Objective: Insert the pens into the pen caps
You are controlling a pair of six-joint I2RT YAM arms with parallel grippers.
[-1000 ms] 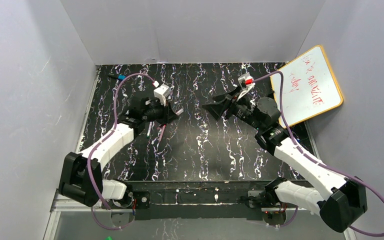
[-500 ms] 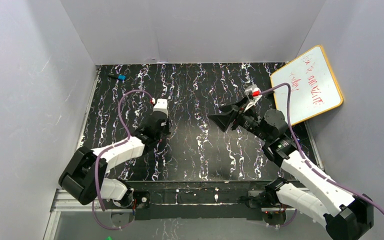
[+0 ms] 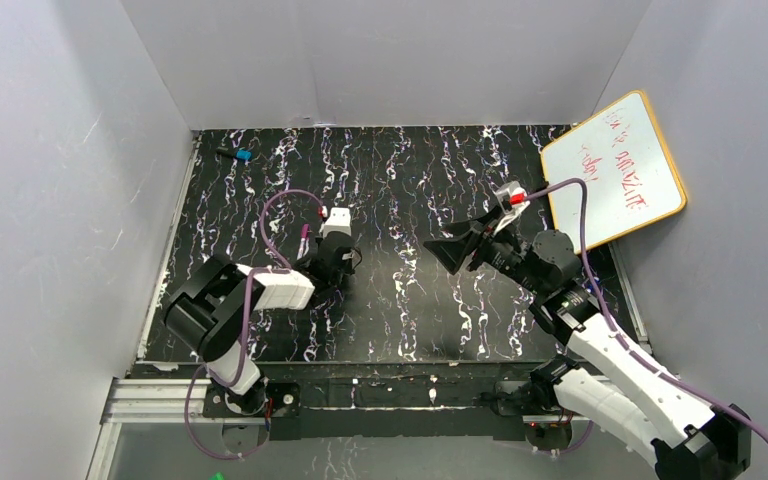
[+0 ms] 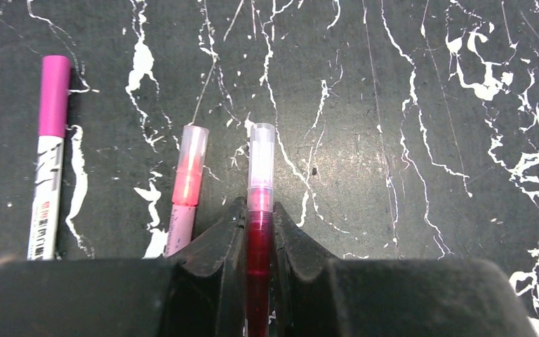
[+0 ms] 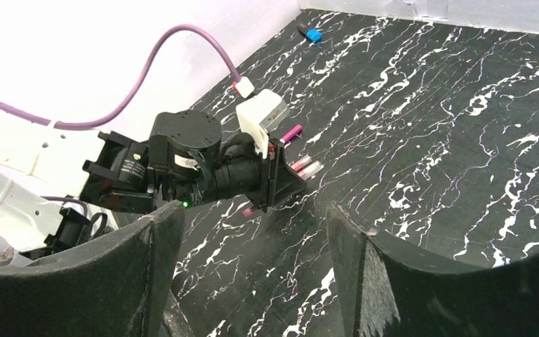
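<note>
Up top, we look down from behind the arm bases (image 3: 250,400) over the whole table (image 3: 410,300). Left wrist: we're close above the surface, staring along the red pen (image 4: 258,253) in the left gripper (image 4: 260,214), pens (image 4: 182,189) alongside. Right wrist: farther back, facing across the table at that same gripper and those pens.

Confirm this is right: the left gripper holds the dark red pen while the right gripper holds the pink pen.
Wrong on one count. The left gripper holds the dark red pen, but the right gripper is open and empty, per the right wrist view; the pink pen lies on the table.
</note>
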